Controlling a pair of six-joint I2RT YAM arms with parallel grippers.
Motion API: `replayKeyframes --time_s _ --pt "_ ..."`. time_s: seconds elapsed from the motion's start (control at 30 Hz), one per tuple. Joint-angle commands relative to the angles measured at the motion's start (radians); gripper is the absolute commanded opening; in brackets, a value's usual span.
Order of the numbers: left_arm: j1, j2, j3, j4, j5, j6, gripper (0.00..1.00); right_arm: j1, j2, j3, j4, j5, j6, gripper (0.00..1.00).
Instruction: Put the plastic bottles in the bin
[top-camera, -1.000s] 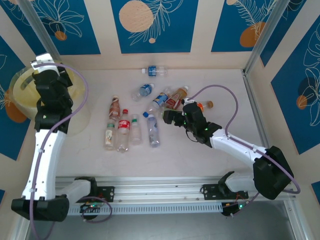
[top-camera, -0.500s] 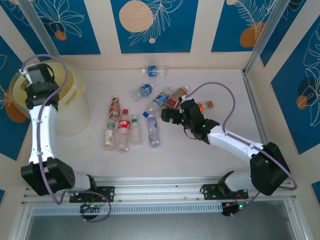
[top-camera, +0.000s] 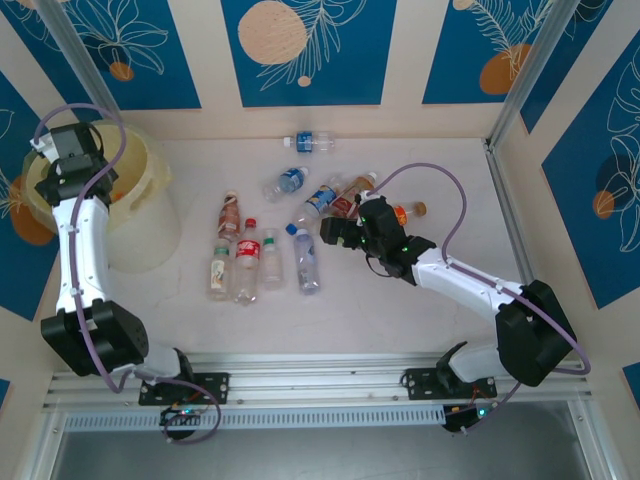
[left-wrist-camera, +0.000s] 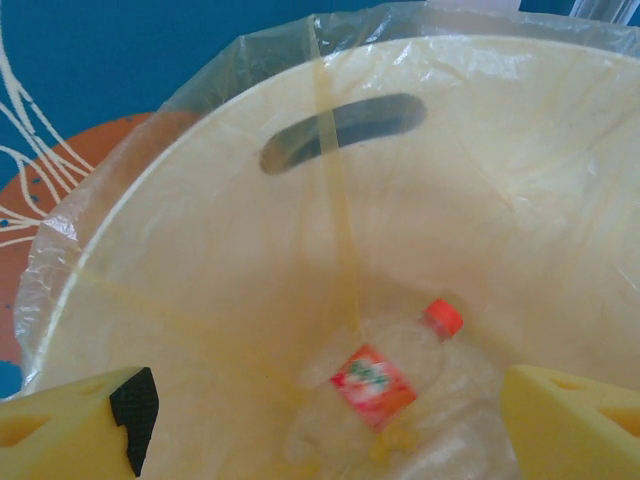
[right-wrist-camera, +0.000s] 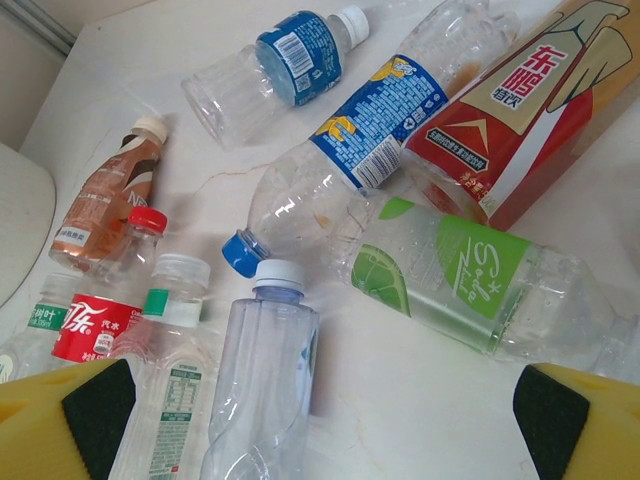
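Note:
My left gripper (top-camera: 78, 185) hangs over the mouth of the pale-yellow bin (top-camera: 145, 175), jaws open and empty (left-wrist-camera: 325, 430). Below it, inside the lined bin (left-wrist-camera: 480, 160), lies a clear bottle (left-wrist-camera: 385, 380) with an orange cap and a red-orange label. My right gripper (top-camera: 335, 233) is open low over the table among the plastic bottles (top-camera: 307, 262). Between its fingers (right-wrist-camera: 320, 430) is bare table, with a clear white-capped bottle (right-wrist-camera: 265, 390) just left and a green-labelled bottle (right-wrist-camera: 450, 280) just beyond.
More bottles lie left of the right gripper: red-labelled (top-camera: 246, 262), brown (top-camera: 231, 215), and blue-labelled ones (top-camera: 318, 200) (top-camera: 288, 182). One lies alone near the back wall (top-camera: 310, 142). An orange-capped bottle (top-camera: 408, 212) sits behind the right arm. A metal post (top-camera: 510, 200) bounds the right side.
The left arm swung further over the bin and its jaws opened; the orange-capped bottle now lies inside the bin. The right gripper crept slightly left, still open.

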Motion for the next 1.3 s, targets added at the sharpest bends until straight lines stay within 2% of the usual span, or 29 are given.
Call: replayKeyframes --time_s 0.0,0.33,0.6,0.67,0.73,0.8,0.93,1.07,1.2,1.27 --pt "0.008 -0.022 0.026 -0.021 0.003 -0.011 0.9 -0.002 -0.014 0.02 -0.008 0.007 0.005 0.99" --pt "-0.059 -0.095 0.017 0.046 0.153 0.001 0.91 -0.012 -0.026 -0.004 -0.012 0.073 0.061 0.99" --pt "-0.204 -0.193 -0.083 0.174 0.253 -0.018 0.96 -0.053 -0.054 -0.036 -0.04 0.113 0.133 0.99" --pt "-0.275 -0.199 -0.083 0.191 0.215 0.021 1.0 -0.076 -0.057 -0.017 -0.121 0.173 0.187 0.99" --pt "-0.341 -0.191 -0.07 0.196 0.158 0.07 1.0 -0.121 -0.058 0.008 -0.206 0.172 0.211 0.99" --pt "-0.383 -0.175 -0.051 0.192 0.176 0.09 1.0 -0.157 -0.068 0.011 -0.26 0.186 0.233 0.99" --pt "-0.455 -0.152 -0.033 0.182 0.28 0.092 1.0 -0.248 -0.083 0.016 -0.334 0.163 0.259 1.0" --pt "-0.522 -0.14 -0.056 0.215 0.468 0.078 1.0 -0.34 -0.107 0.017 -0.37 0.083 0.234 1.0" --pt "-0.557 -0.152 -0.146 0.341 0.697 -0.002 1.0 -0.421 -0.124 0.011 -0.369 0.028 0.234 1.0" --pt "-0.571 -0.167 -0.21 0.417 0.767 -0.069 1.0 -0.458 -0.123 0.009 -0.349 0.005 0.238 1.0"
